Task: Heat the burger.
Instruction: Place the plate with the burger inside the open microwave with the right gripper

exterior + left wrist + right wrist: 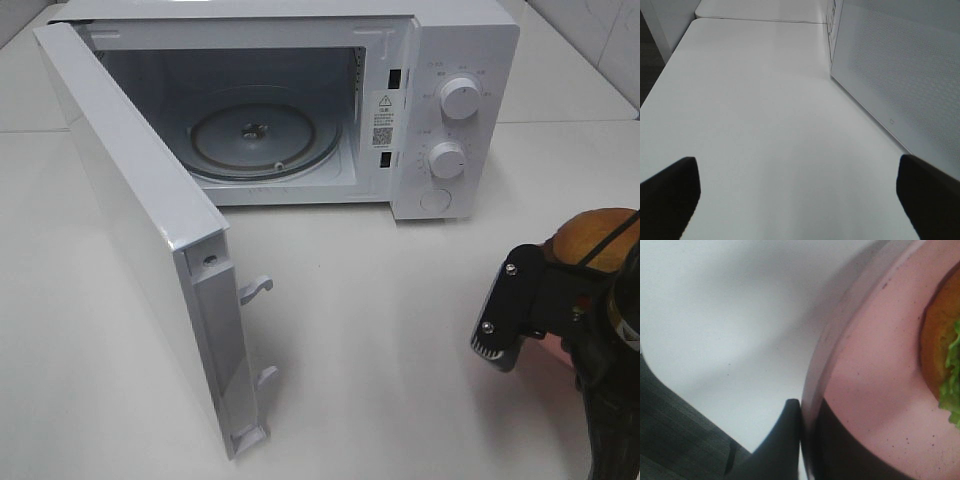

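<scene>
Right gripper [801,415] is clamped on the pink plate [865,380] rim. The plate carries the burger [590,238], front-right of the microwave [470,35] cavity. Left gripper [796,167] is fully spread and empty.

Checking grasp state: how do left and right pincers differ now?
The left pincer is wide open and empty; the right pincer is shut on the pink plate rim. The left hangs over the table beside the microwave door; the right is by the burger on that plate. Both look black.
</scene>
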Controlling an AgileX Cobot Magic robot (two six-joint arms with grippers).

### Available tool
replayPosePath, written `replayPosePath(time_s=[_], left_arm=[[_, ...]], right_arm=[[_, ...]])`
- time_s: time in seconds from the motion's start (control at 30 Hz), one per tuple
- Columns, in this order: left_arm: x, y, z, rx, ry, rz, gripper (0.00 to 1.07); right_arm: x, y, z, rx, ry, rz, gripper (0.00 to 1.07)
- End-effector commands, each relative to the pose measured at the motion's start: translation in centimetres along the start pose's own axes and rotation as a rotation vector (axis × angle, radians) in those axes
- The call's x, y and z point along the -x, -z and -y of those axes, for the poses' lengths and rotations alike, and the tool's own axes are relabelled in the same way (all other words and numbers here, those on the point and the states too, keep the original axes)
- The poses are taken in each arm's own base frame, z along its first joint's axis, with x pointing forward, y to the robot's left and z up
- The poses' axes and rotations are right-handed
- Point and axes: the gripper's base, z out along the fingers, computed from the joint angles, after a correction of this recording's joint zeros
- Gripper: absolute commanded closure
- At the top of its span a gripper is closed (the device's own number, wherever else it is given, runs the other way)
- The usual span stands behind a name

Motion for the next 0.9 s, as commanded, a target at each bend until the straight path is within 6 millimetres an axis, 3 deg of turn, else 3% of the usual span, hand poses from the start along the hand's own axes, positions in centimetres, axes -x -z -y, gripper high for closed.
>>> replayPosePath(time_s=[0.03,0.27,0.9], left_arm=[[0.0,-0.1,0.0,-0.001,0.0,0.014,0.04],[0.0,-0.1,0.0,-0.001,0.0,0.014,0.04],[0.0,-0.1,0.0,-0.001,0.0,0.014,0.04]], right_arm=[[0.4,0.7,-0.1,-0.044,0.099,0.059,1.07],[1.1,1.8,-1.2,-0.08,0.349,0.148,1.07],[3.3,2.5,-1.5,-0.205,0.861,0.365,1.07]])
